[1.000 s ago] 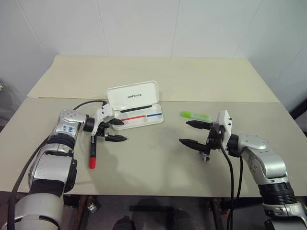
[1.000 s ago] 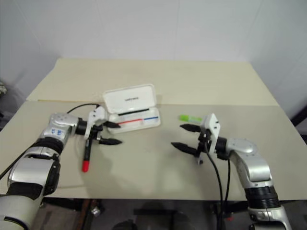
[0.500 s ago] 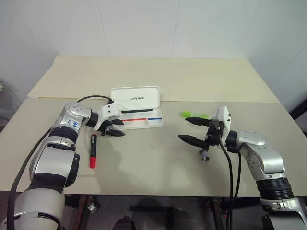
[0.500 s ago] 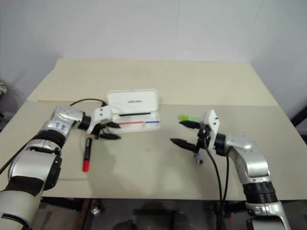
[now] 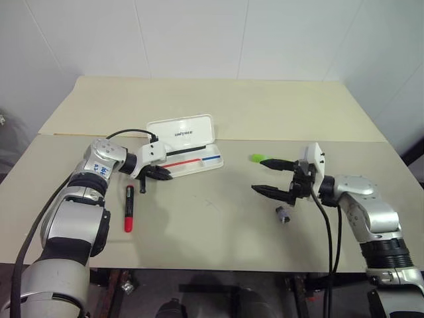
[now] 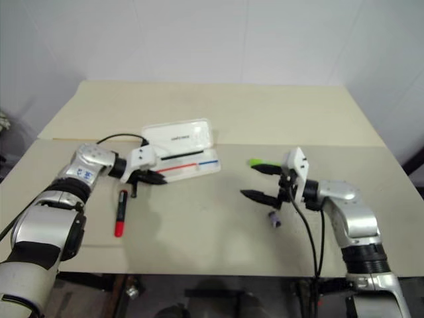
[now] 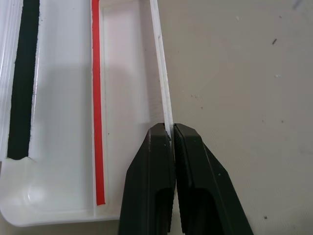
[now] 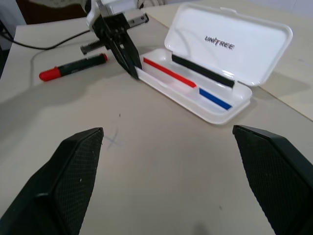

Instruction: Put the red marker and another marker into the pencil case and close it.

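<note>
The white pencil case [image 5: 180, 130] lies open left of the table's middle, its lid tipped back and a red and blue stripe in the tray. My left gripper [image 5: 164, 176] is shut on the tray's front wall at its left end; the left wrist view shows both fingers [image 7: 156, 161] pinching that thin wall of the pencil case [image 7: 63, 122]. The red marker [image 5: 128, 207] lies on the table just left of that gripper. The light green marker [image 5: 258, 158] lies right of the case, beside the upper finger of my open, empty right gripper [image 5: 260, 175].
A small grey-purple stub [image 5: 283, 214] lies on the table under my right gripper. A black cable runs from my left wrist past the case's left end. The table's seam runs behind the case, with bare tabletop between the two grippers.
My left gripper has swung from beside the red marker to the case and shut on its front wall. The case has turned a little. My right gripper stays open.
</note>
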### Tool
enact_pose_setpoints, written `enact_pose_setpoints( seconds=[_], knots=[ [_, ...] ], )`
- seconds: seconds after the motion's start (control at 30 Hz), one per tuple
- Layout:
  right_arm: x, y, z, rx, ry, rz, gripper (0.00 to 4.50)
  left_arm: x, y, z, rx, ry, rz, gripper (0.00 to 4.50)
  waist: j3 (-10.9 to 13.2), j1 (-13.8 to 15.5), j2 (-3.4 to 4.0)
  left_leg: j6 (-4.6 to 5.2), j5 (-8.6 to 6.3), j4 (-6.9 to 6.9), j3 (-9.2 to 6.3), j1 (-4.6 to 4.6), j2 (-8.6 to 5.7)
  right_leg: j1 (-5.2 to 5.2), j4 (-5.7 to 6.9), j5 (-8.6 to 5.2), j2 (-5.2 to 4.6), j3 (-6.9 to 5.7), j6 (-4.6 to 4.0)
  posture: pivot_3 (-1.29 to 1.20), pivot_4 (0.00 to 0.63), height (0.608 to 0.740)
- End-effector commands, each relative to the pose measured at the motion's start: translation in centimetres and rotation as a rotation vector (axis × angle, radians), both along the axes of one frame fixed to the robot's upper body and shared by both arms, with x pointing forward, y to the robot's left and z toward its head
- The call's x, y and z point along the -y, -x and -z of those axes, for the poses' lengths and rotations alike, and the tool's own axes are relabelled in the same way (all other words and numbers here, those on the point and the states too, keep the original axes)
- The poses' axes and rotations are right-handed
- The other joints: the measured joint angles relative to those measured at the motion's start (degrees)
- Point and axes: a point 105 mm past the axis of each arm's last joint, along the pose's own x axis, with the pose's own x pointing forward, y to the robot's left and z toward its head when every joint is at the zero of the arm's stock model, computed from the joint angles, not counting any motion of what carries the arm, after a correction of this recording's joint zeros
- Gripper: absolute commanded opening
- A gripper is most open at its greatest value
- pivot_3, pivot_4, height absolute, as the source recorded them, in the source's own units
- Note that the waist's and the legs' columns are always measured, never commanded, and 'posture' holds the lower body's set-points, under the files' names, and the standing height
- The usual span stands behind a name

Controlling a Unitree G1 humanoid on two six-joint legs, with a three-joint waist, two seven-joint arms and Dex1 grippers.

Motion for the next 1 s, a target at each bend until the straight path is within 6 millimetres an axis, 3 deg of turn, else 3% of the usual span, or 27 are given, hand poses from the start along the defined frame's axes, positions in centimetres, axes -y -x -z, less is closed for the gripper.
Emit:
enact_pose_setpoints(
  seconds=[0.03,0.3,0.43,0.57,0.77,1.0],
  knots=[
    [1.1,0.3,-1.8,0.059,0.014,-0.028,4.5,-0.1,0.1,-2.9,0.105,0.03,0.065,0.01,0.0,0.05,0.0,0.0,0.0,-0.04,0.0,-0.01,0.0,-0.01,-0.04,0.0,0.0,-0.01,0.0,0.0,0.15,0.74],
    [2.1,0.0,-2.4,0.056,0.062,-0.052,4.5,0.2,2.2,-4.4,0.166,0.035,0.245,0.01,0.0,0.08,0.0,0.01,-0.01,-0.06,0.02,-0.05,0.0,-0.01,-0.14,0.0,-0.01,-0.02,0.01,0.0,0.15,0.74],
    [2.5,0.4,-1.5,0.002,0.129,-0.053,4.5,1.3,4.4,-2.5,0.166,-0.018,0.352,0.01,0.02,-0.06,0.02,0.01,-0.01,-0.07,0.05,-0.04,0.03,-0.02,-0.12,0.0,-0.01,0.02,0.01,0.0,0.15,0.74],
    [2.1,1.0,-2.0,0.023,0.119,-0.107,4.5,3.0,5.8,-0.6,0.151,-0.018,0.368,0.01,0.02,0.06,0.02,0.01,-0.01,0.03,0.06,-0.04,0.04,-0.03,-0.03,0.0,0.0,0.05,0.01,0.0,0.15,0.74],
    [2.7,1.8,-1.7,0.023,0.16,-0.146,4.5,5.0,6.9,1.0,0.145,-0.002,0.356,0.01,0.02,0.74,0.02,0.07,-0.05,0.45,0.06,-0.05,0.02,0.01,0.17,0.05,0.0,0.17,0.08,0.0,0.15,0.74],
    [2.7,1.8,-1.1,0.017,0.159,-0.124,4.5,6.0,7.8,2.3,0.12,0.006,0.361,0.01,0.02,1.3,0.02,0.11,-0.08,0.64,0.09,0.02,0.03,0.01,0.17,0.04,0.09,0.36,0.07,0.0,0.15,0.74]
  ],
)
